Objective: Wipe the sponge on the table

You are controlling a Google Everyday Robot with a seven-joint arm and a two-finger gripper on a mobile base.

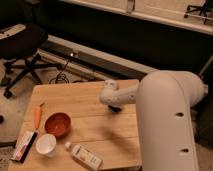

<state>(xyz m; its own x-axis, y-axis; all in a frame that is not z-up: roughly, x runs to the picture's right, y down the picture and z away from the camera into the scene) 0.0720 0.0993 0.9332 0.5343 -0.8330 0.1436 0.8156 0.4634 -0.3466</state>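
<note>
The light-wood table [75, 100] fills the lower left of the camera view. My white arm reaches in from the right, and its gripper [113, 100] hangs low over the table's right-centre. Just under the gripper's front edge a small dark bluish patch shows, the sponge [116, 108], mostly covered by the gripper. The gripper seems to press down on it.
A red bowl [57, 124], an orange carrot [37, 116], a white cup [46, 144], a flat packet [24, 145] and a white bottle [84, 155] lie on the table's left and front. A black office chair [20, 45] stands on the floor beyond the left edge.
</note>
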